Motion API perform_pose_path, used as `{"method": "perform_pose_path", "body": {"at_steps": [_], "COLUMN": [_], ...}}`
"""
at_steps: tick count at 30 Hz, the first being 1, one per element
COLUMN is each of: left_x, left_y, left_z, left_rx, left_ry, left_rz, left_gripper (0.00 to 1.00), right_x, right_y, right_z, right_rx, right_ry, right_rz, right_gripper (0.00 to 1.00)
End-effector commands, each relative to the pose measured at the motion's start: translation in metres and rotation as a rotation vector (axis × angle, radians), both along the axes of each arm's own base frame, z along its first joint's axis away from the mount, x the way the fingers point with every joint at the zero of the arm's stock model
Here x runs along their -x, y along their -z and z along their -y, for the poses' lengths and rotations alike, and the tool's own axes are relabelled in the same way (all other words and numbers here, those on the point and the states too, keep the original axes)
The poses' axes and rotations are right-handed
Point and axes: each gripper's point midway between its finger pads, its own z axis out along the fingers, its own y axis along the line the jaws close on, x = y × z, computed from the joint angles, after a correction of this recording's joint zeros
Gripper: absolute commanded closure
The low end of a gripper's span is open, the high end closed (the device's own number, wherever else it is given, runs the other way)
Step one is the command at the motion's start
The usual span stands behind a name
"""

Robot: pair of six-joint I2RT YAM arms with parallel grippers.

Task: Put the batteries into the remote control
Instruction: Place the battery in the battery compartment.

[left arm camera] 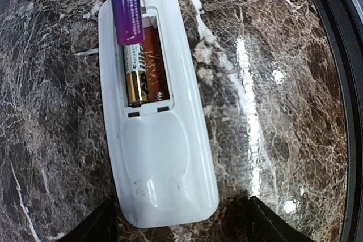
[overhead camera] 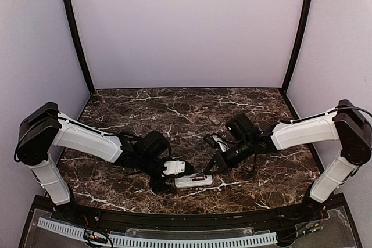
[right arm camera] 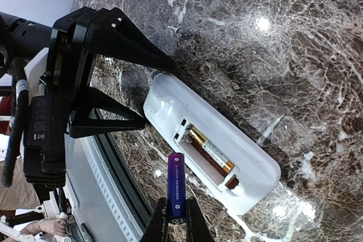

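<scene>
The white remote control (overhead camera: 193,180) lies back up on the dark marble table near the front edge, its battery bay open. One battery (left arm camera: 139,77), copper and gold with a dark band, lies in the bay; it also shows in the right wrist view (right arm camera: 211,151). My right gripper (right arm camera: 175,211) is shut on a second, purple battery (right arm camera: 175,188), held just above the bay's empty slot (left arm camera: 126,7). My left gripper (left arm camera: 178,219) is open, with one finger on each side of the remote's closed end (left arm camera: 164,162).
The table's black front rim (left arm camera: 340,83) runs close beside the remote. A small grey piece (overhead camera: 215,121) lies farther back on the marble. A white perforated strip (overhead camera: 157,239) lies below the rim. Pale walls enclose three sides.
</scene>
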Motion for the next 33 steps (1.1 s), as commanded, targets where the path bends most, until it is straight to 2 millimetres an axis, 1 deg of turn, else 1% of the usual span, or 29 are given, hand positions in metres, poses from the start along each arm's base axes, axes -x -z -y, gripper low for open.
{"method": "perform_pose_path", "body": {"at_steps": [1,3,8,10,23,30,31,33], "left_x": [0.002,0.001,0.002,0.001,0.001,0.0,0.0,0.0], "left_y": [-0.008,-0.008,-0.009,-0.009,-0.008,-0.008,-0.008,-0.008], "left_z": [-0.001,-0.001,0.0,-0.001,0.0,0.0,0.0,0.0], "left_rx": [0.02,0.019,0.019,0.019,0.017,0.015,0.016,0.014], "left_ry": [-0.007,-0.006,-0.002,-0.003,-0.002,-0.003,-0.003,-0.003], "left_rz": [0.008,0.01,0.013,0.015,0.017,0.017,0.016,0.015], "left_gripper": [0.23,0.23,0.23,0.23,0.23,0.23,0.23,0.23], "right_x": [0.0,0.001,0.004,0.005,0.002,0.003,0.003,0.003], "right_y": [0.005,0.008,0.008,0.013,0.023,0.026,0.026,0.026], "right_z": [0.004,0.004,-0.003,-0.003,-0.007,-0.013,-0.014,-0.015], "right_rx": [0.037,0.042,0.043,0.06,0.085,0.092,0.092,0.098], "right_ry": [-0.032,-0.033,-0.06,-0.063,-0.051,-0.058,-0.06,-0.06], "right_rz": [-0.001,-0.007,-0.01,-0.018,-0.032,-0.035,-0.035,-0.033], "right_gripper": [1.0,1.0,1.0,1.0,1.0,1.0,1.0,0.96]}}
